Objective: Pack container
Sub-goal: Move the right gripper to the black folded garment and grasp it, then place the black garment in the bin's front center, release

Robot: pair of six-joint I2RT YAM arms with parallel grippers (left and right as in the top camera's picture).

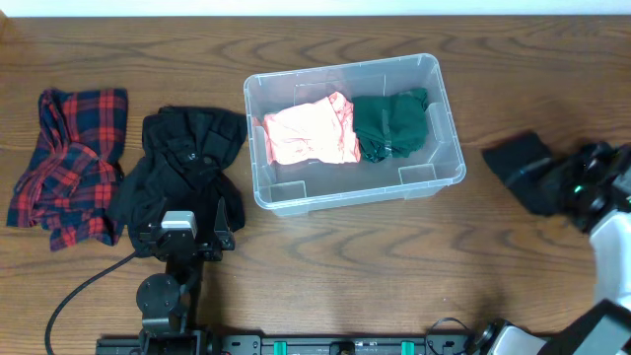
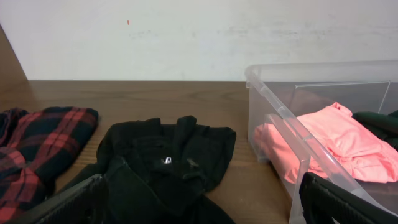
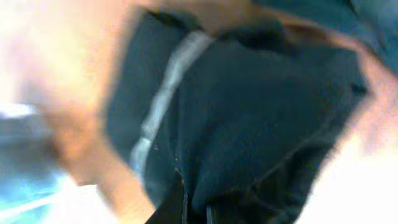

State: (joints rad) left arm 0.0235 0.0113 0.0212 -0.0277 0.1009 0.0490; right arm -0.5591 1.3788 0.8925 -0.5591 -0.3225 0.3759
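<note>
The clear plastic container [image 1: 446, 138] stands at the table's middle. It holds a pink garment [image 1: 311, 130] on the left and a dark green garment [image 1: 392, 123] on the right. My left gripper [image 1: 187, 235] is open and low over the near edge of a black garment [image 1: 187, 158]. In the left wrist view, its fingers [image 2: 202, 210] spread wide around the black garment [image 2: 168, 158], with the container [image 2: 277, 102] to the right. My right gripper [image 1: 570, 185] is right of the container, shut on a dark garment [image 1: 521, 168]. That garment fills the blurred right wrist view [image 3: 249, 106].
A red plaid shirt [image 1: 67, 163] lies crumpled at the far left, touching the black garment; it also shows in the left wrist view [image 2: 37, 146]. A black cable [image 1: 74, 291] runs from the left arm's base. A pale wall stands behind the table.
</note>
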